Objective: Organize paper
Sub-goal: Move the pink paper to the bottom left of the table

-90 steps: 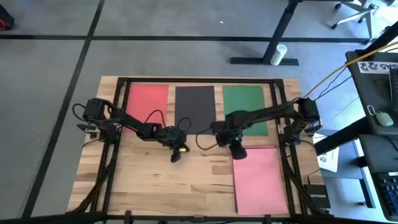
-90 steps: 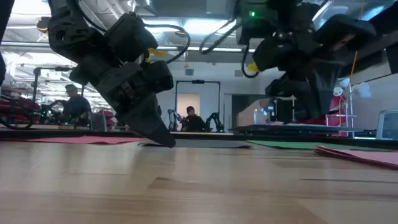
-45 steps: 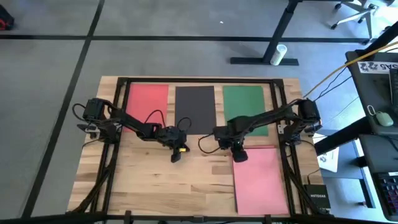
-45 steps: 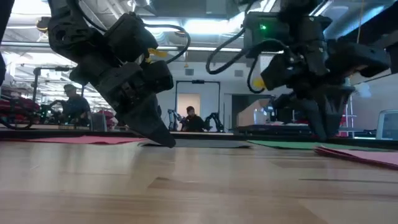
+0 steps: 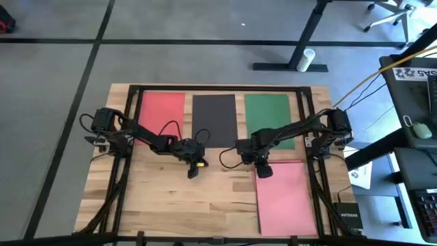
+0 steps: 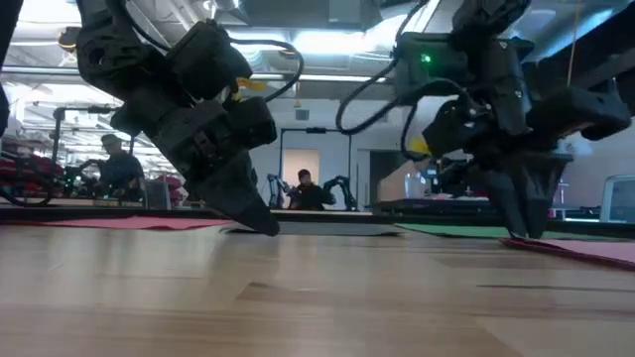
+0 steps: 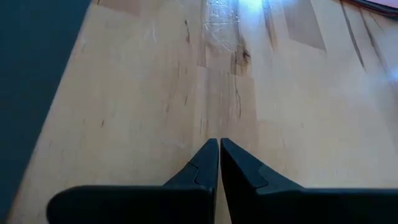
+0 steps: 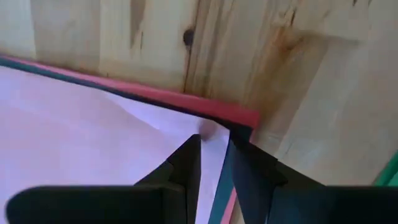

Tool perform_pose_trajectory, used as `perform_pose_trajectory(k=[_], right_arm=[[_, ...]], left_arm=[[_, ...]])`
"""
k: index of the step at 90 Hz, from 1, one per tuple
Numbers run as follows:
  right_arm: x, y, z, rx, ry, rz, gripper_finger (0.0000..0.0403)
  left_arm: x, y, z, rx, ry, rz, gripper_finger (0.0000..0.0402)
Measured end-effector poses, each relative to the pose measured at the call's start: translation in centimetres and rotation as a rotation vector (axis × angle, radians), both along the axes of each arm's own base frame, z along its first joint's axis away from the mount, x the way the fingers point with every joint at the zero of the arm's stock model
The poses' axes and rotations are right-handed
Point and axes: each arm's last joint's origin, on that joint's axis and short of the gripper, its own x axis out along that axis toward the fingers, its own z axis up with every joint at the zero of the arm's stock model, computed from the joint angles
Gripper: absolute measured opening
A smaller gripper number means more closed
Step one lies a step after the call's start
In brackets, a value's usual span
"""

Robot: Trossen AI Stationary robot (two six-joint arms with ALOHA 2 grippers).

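The right gripper (image 5: 263,171) has dropped onto the corner of the flat pink paper sheet (image 5: 285,198).

Its fingers are parted over that top sheet, ready to pinch. The left gripper (image 5: 193,169) waits, clenched, near the black sheet (image 5: 214,117).

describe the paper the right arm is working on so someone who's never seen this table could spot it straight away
On the wooden table, three sheets lie in a row along the far edge: red, black, green. The pink stack lies apart, in the near right corner, below the green one. The right hand is at its far left corner, and darker sheets peek from under that edge.
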Motion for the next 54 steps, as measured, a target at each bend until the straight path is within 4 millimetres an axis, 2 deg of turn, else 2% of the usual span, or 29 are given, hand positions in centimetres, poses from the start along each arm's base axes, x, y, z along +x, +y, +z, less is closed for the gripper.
perform_pose_trajectory(k=[12,28,54], right_arm=[[-0.03,0.00,-0.14,0.000,-0.006,0.002,0.0064],[0.01,-0.14,-0.17,-0.049,-0.016,0.019,0.0007],[0.01,-0.15,-0.08,-0.052,-0.012,0.025,0.0000]], left_arm=[[0.00,0.00,0.00,0.000,0.000,0.000,0.0000],[0.00,0.01,0.00,0.002,0.000,0.003,0.0000],[-0.02,0.02,-0.03,0.003,0.004,0.006,0.0000]])
